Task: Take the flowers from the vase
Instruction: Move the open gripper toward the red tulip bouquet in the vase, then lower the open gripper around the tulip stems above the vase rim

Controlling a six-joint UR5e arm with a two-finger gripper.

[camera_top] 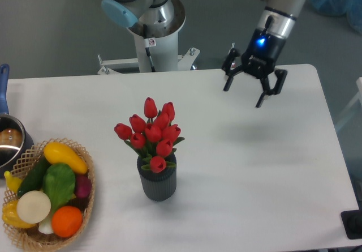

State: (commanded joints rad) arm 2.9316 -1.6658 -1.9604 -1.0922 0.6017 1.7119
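Red flowers (151, 132), about ten buds, upright in one ribbed vase (158, 184); gripper (244, 95) well apart, jaws wide, empty

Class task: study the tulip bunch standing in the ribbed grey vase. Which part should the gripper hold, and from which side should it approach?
Probably from above: the flowers stand upright in the vase, whose wall hides the lower stems. Close the open gripper around the leafy stems just above the rim, below the red buds, then lift straight up. A low side approach would meet the vase wall.
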